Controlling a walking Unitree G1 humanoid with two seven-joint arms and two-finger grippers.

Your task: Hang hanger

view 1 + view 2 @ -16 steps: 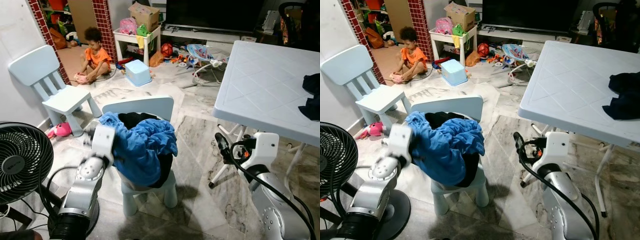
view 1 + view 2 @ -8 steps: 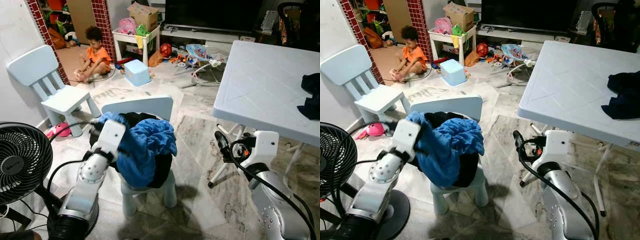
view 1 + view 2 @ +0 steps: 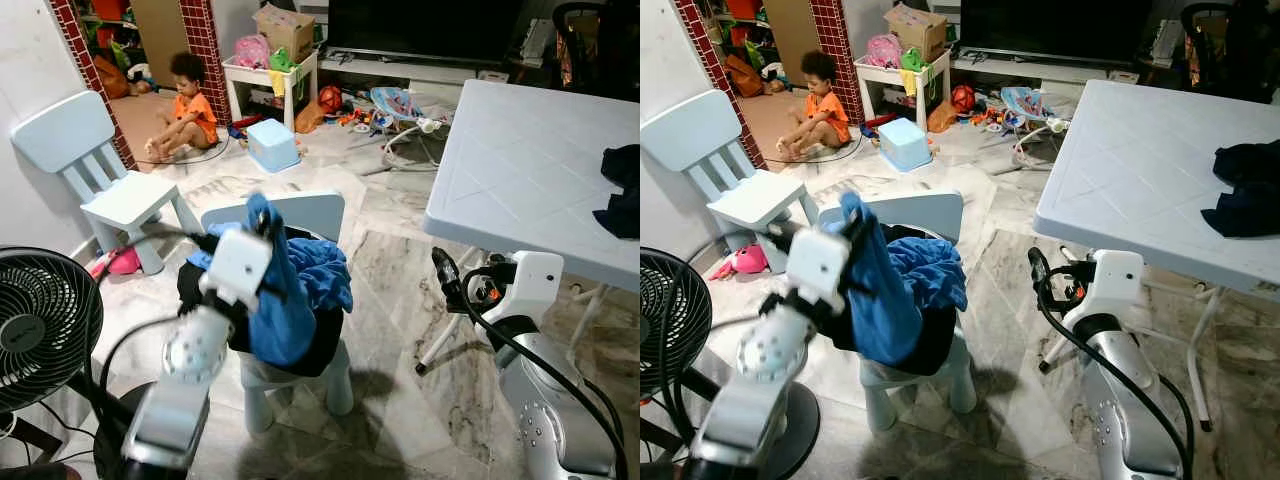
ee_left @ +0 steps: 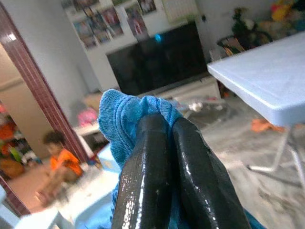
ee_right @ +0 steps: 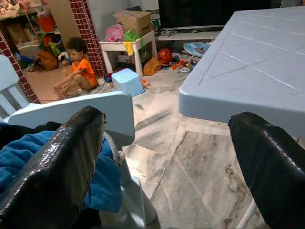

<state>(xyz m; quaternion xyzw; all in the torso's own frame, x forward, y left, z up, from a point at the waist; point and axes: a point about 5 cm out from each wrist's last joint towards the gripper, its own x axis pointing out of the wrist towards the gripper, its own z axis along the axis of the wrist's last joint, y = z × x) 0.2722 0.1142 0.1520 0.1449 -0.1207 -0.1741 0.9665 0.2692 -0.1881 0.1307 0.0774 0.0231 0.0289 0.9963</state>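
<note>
A blue garment point(image 3: 292, 285) lies heaped over a black one point(image 3: 325, 338) on a small light-blue chair point(image 3: 305, 211) in front of me. My left gripper point(image 4: 167, 125) is shut on a fold of the blue cloth and holds it up in a peak point(image 3: 262, 208) above the pile, near the chair's backrest. My right gripper point(image 5: 162, 143) is open with nothing between its fingers; it hovers right of the chair, beside the table's leg point(image 3: 443, 268). I see no hanger.
A white plastic table point(image 3: 530, 150) with dark clothes point(image 3: 622, 190) stands at the right. A black fan point(image 3: 40, 320) is close at my left. Behind it is a second light-blue chair point(image 3: 110, 170). A child point(image 3: 185, 105) sits on the floor among toys, near a blue box point(image 3: 273, 145).
My left arm has swung up from the pile's left side and lifted a fold of the blue garment above the chair. The right arm has barely moved.
</note>
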